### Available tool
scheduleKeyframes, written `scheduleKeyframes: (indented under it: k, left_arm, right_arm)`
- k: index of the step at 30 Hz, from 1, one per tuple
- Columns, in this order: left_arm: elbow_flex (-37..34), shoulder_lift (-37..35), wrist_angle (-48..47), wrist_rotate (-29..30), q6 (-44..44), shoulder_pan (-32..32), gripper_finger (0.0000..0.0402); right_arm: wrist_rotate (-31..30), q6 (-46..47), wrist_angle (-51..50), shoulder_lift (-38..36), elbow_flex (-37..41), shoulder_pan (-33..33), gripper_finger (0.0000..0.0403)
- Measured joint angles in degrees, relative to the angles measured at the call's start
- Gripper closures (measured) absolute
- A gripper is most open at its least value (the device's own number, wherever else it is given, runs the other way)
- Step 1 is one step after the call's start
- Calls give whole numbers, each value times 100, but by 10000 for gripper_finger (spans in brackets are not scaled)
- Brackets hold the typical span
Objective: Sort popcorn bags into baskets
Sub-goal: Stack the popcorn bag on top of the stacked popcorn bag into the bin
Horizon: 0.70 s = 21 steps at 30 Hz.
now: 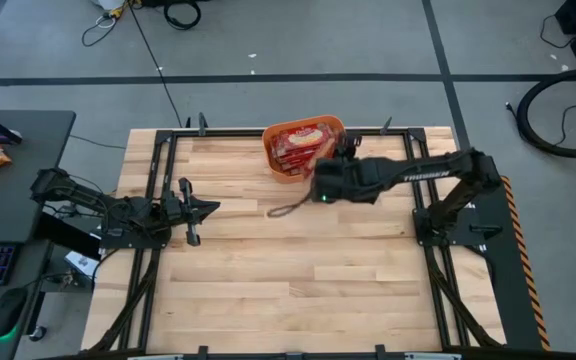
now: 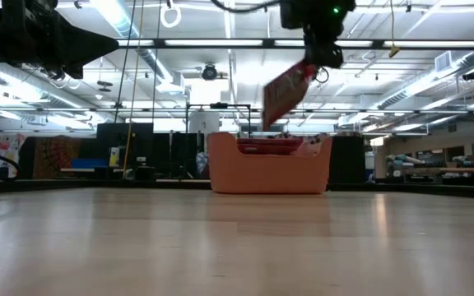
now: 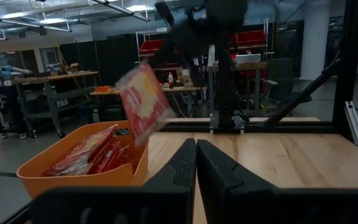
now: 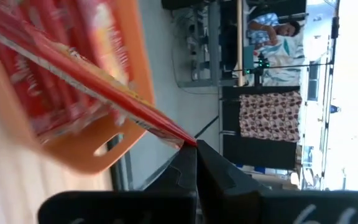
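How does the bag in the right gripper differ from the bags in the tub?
The held popcorn bag hangs tilted in the air above the orange tub, pinched at one edge by the right gripper; the bags in the tub lie stacked and leaning inside it, untouched. All are red flat packets. The left gripper, shut, waits apart.

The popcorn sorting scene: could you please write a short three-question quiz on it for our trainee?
1. True or false: the right claw holds a popcorn bag in the air.
2. Where does that bag hang? A) above the orange tub B) flat on the table C) in the left claw
3. Fill in: the tub already holds more red ____.

Key:
1. True; it is pinched by one edge.
2. A; by the tub's near side.
3. Packets.
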State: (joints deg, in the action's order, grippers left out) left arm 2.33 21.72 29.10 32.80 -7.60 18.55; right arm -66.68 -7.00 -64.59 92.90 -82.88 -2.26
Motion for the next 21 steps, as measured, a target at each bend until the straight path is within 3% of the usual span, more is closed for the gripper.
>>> scheduleKeyframes:
  k: [6, 12, 21]
  left_arm:
    - [0, 2, 0, 0, 0, 0, 383]
    - [0, 1, 0, 0, 0, 1, 383]
    - [0, 1, 0, 0, 0, 2, 383]
  right_arm:
    - [117, -836, 688, -2, -541, 514, 402]
    - [883, -1527, 1705, 22, -607, 1099, 402]
    - [2325, -1681, 2655, 76, -348, 2108, 400]
